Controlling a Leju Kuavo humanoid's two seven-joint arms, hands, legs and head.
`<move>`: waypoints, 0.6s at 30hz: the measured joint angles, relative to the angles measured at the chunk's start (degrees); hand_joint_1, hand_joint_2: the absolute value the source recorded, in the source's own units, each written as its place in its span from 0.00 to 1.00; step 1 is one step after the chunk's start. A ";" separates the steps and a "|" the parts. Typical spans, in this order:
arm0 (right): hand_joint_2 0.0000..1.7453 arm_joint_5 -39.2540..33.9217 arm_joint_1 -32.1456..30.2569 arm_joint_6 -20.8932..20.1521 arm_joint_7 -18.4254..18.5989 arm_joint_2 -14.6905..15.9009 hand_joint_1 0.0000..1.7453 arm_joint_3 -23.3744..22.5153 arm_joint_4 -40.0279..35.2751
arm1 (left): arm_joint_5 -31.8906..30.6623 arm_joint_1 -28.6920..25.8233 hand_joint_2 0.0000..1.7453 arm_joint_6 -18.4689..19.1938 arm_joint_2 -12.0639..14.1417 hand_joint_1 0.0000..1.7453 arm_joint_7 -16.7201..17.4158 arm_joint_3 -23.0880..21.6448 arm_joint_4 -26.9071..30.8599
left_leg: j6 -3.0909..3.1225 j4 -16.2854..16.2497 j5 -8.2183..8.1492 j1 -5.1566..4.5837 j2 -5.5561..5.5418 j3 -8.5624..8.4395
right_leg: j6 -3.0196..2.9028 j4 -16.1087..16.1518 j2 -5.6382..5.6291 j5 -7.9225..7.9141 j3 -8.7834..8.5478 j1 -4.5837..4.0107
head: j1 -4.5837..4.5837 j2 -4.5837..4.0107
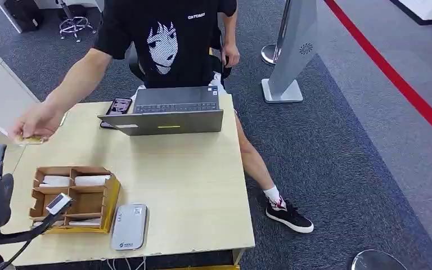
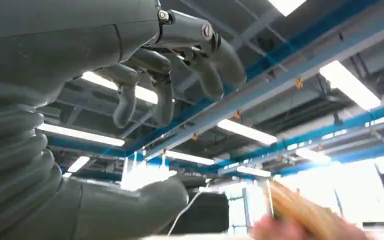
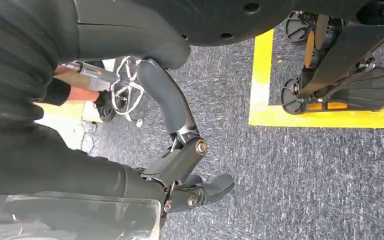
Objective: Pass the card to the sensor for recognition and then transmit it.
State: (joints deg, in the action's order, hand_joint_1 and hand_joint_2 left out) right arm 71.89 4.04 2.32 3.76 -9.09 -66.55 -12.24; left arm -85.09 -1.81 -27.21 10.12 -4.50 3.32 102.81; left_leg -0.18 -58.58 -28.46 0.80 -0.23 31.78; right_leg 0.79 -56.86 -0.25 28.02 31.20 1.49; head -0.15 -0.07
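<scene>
You can make out small white lettering high on the chest of the person's black T-shirt (image 1: pixel 166 39), above the printed face, but it is too small to read with certainty. The grey sensor (image 1: pixel 129 226) on the table (image 1: pixel 202 185) carries a small logo and a line of print near its front end, also illegible to you.
</scene>
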 joint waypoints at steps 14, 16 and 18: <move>1.00 -1.73 0.08 2.42 1.09 -0.04 0.00 -0.44 0.00 | 8.86 -10.19 1.00 -11.69 -13.04 0.00 -9.48 -0.20 21.96 | 0.09 -0.01 -0.10 -0.09 0.05 0.01 | 0.06 0.05 -0.06 0.02 -0.02 0.09 | 0.02 0.02; 1.00 -2.62 0.06 3.37 1.11 -0.20 0.00 -0.98 0.00 | 23.57 -12.48 1.00 -10.29 -15.37 0.00 -15.31 0.24 24.56 | 0.09 0.00 -0.10 -0.09 0.05 0.03 | 0.06 0.04 -0.05 0.05 -0.04 0.08 | -0.02 0.00; 1.00 -3.63 0.11 4.44 1.25 -0.48 0.00 -1.79 0.00 | 40.04 -14.91 1.00 -4.27 -19.29 0.00 -23.82 3.35 26.00 | 0.11 0.01 -0.12 -0.09 0.04 0.03 | 0.09 0.04 -0.02 0.07 -0.04 0.09 | -0.02 0.02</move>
State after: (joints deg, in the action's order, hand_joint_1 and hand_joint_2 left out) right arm 68.26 4.15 6.76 5.01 -9.57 -68.35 -12.24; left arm -45.05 -16.71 -31.48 -9.17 -28.32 6.67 128.80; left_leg -0.07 -58.57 -28.58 0.72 -0.19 31.81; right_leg 0.88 -56.81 -0.28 28.09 31.17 1.57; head -0.17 -0.04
